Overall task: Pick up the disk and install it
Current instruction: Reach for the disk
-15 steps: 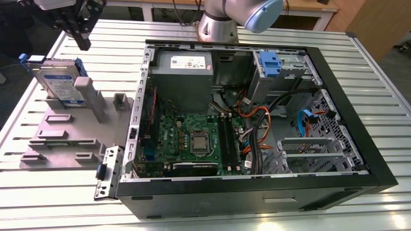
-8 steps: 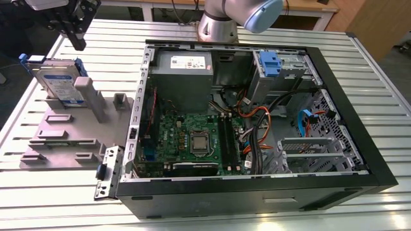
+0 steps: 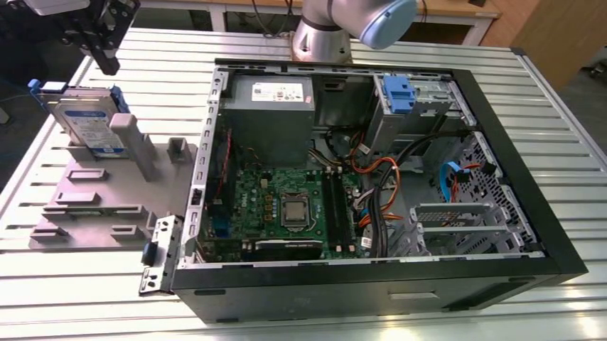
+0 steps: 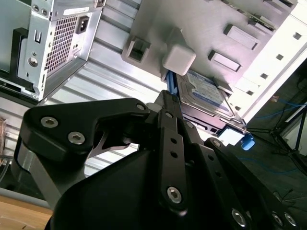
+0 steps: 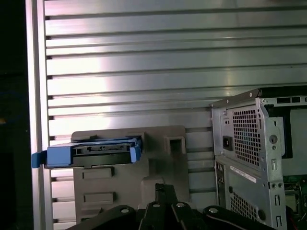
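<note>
Approaching for the pick-up is judged the step in hand. The gripper (image 3: 106,67), clenched on nothing, is held at twelve o'clock of the disk (image 3: 87,124), which is stood on edge in a grey fixture (image 3: 95,206) at nine o'clock of the computer case (image 3: 379,177). A grasp calls for parted jaws. The case's interior is seen in the exterior view, and its rear panel in both wrist views.

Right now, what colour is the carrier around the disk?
Bright blue; the carrier shows best in the first wrist view.
</note>
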Controlling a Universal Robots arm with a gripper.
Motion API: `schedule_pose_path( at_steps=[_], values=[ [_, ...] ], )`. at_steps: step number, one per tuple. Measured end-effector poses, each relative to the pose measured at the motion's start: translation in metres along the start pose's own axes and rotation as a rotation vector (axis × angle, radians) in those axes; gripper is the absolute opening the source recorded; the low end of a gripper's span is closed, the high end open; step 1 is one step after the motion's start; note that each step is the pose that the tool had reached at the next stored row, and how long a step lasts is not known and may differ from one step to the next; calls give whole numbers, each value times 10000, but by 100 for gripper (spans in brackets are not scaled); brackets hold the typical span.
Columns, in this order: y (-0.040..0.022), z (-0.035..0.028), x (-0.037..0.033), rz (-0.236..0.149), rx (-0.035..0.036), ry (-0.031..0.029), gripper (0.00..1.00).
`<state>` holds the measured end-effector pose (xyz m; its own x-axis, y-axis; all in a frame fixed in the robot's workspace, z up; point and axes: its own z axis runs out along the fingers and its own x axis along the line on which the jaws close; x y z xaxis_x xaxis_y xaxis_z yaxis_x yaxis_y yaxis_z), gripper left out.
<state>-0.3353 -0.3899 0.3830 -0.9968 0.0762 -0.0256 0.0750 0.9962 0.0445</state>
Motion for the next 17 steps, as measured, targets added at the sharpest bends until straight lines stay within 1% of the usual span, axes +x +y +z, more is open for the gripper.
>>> schedule_pose_path(
  at_steps=[10, 17],
  values=[
    [0, 10, 130, 0, 1, 1, 11],
    [11, 28, 256, 0, 0, 0, 11]
  ],
)
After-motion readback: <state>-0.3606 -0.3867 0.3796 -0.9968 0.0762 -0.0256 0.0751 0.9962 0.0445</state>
